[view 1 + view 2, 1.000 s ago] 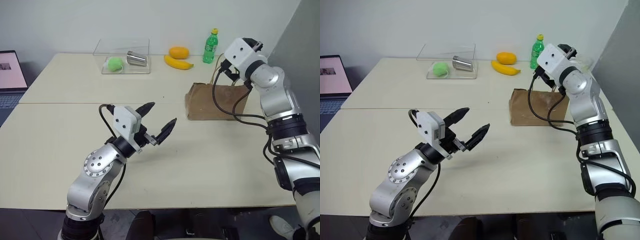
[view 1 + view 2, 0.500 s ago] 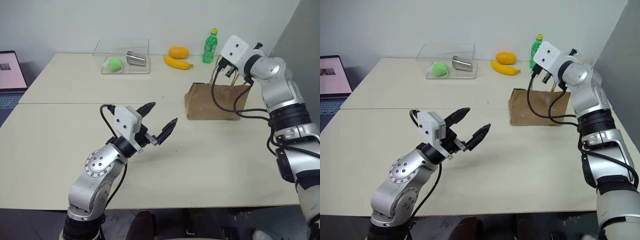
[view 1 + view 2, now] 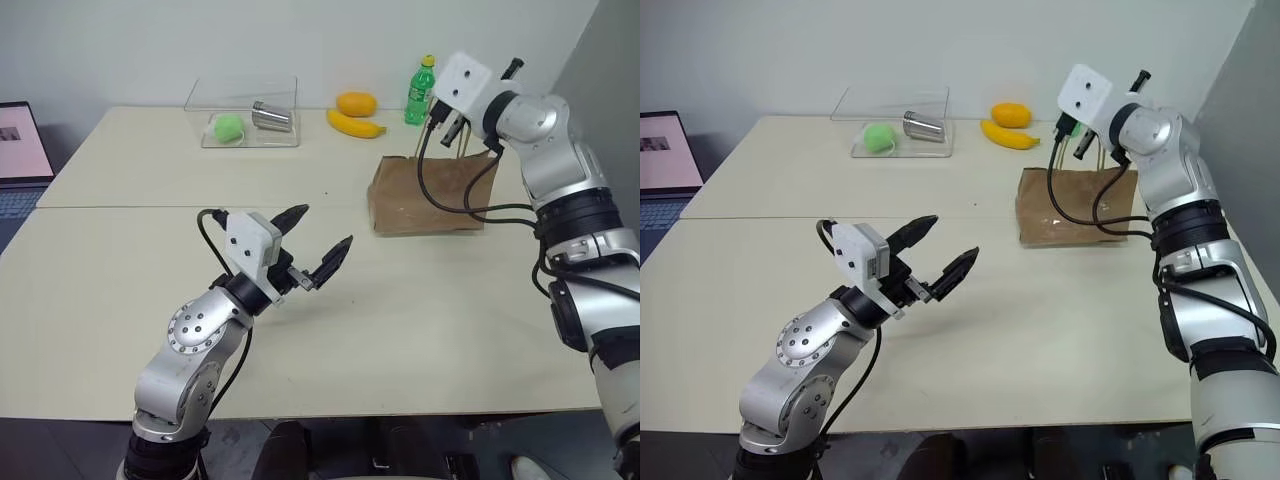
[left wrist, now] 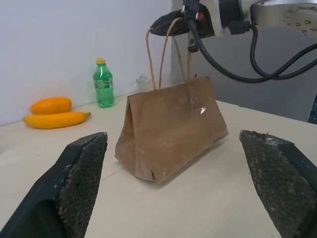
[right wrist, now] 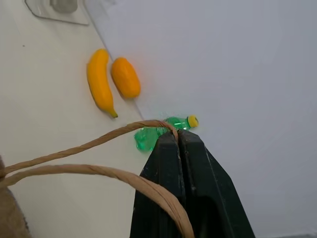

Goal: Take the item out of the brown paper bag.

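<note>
Right gripper (image 5: 178,141) is pinching the bag's loop handles (image 4: 161,52) between fully closed fingers, just above the brown paper bag (image 3: 425,195), and the handles are standing taut from the bag's top edge up into the fingers. Left gripper (image 3: 320,245) is hovering well in front of the bag with its fingers spread as wide as they go, holding nothing and pointing toward the bag's near face.

That bag is sitting on the table (image 3: 420,330), its base resting on the surface and its top folded into a peak, so the inside is hidden. No red bottle is showing anywhere, so I am judging that the item is lying inside the bag and is yet to come out. Gripping the handles looks like the only step done; opening or tipping the bag and drawing the item out are both left, which puts the task near its start.

Behind the bag, a green bottle (image 3: 421,93) is standing near the wall. A banana (image 3: 356,126) and an orange fruit (image 3: 357,104) are lying beside each other further along from the bag, and beyond them, well apart from the bag, a clear tray (image 3: 290,140) is holding a green ball (image 3: 230,127) and a metal cup (image 3: 271,117).
</note>
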Tool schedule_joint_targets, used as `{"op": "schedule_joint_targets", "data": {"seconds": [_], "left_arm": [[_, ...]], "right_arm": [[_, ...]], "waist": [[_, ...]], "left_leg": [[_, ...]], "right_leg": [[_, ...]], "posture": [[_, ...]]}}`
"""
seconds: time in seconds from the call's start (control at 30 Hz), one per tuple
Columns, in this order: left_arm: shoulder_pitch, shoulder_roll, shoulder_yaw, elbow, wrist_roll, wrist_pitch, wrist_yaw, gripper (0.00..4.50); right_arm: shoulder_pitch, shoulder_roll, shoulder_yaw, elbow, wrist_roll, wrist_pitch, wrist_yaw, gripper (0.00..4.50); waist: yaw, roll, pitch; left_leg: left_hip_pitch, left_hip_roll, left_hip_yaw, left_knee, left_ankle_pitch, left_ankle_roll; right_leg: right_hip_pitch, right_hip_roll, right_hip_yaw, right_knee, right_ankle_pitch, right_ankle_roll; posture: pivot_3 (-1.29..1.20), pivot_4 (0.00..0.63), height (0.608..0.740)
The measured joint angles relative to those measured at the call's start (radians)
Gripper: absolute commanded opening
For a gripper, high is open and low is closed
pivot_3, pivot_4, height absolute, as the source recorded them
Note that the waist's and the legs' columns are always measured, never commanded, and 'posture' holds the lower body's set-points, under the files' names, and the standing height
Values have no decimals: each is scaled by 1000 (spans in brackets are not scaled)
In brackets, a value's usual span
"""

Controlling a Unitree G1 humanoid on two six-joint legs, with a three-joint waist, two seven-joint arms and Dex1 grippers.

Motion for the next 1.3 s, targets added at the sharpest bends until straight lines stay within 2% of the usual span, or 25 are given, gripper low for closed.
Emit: {"op": "schedule_joint_targets", "data": {"seconds": [0.1,0.63,0.97,1.3], "left_arm": [[14,0,14,-5,-10,8,11,4500],[42,0,64,-34,-10,17,69,4500],[56,0,64,-37,-2,16,73,4500],[56,0,64,-38,7,13,78,4500]], "right_arm": [[-34,14,0,7,1,-18,-1,51],[-148,177,93,126,-84,-113,-105,51],[-150,259,123,135,-90,-129,-106,51],[-152,286,140,139,-90,-129,-88,51]], "waist": [[0,0,0],[2,0,0],[2,0,0],[2,0,0]], "left_leg": [[-7,2,0,1,0,0],[-10,2,0,2,0,0],[-10,2,-1,2,0,0],[-10,2,-1,2,0,0]], "right_leg": [[-6,0,-1,1,1,-1],[-8,-1,-2,0,1,-2],[-8,-1,-2,0,1,-2],[-8,-1,-2,1,1,-2]], "posture": [[0,150,740],[0,150,740],[0,150,740],[0,150,740]]}}
